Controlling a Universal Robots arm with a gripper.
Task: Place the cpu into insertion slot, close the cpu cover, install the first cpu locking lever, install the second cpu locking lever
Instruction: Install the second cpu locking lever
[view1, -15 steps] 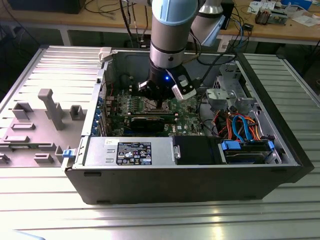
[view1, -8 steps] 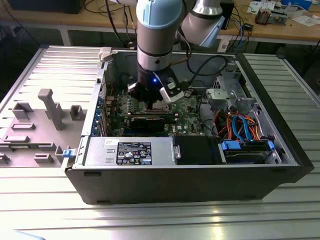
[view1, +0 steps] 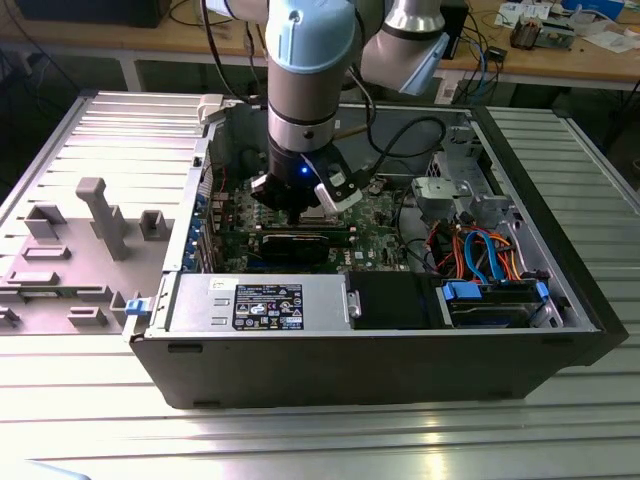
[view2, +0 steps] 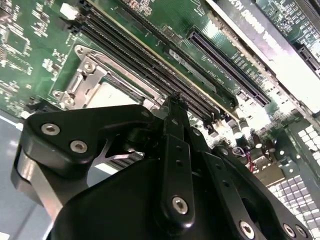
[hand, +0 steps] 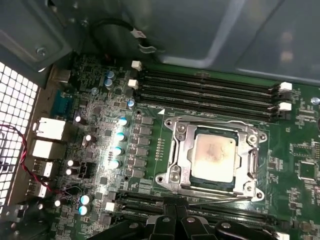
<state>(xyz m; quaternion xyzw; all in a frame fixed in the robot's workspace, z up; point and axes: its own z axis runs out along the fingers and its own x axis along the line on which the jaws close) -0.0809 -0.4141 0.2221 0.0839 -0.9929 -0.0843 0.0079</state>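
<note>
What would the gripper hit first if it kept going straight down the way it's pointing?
Probably the green motherboard, at the memory slots just beside the cpu cover, not the cpu itself. The gripper tips sit right over those slots, though depth is unclear.

open space above the cpu cover (hand: 212, 159), memory slots (hand: 210, 92) close beside, case wall (view1: 190, 240) near

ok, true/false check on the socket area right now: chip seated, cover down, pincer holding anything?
1. The small square silver-topped cpu sits in the socket. True.
2. The thin silver metal cpu cover frame lies flat around the chip. True.
3. The black pincer carries the chip. False: its tips are pressed together with nothing between them, beside the socket.
4. The long black memory slots are filled with modules. False: they look empty.
5. The arm works inside an open computer case. True.
</note>
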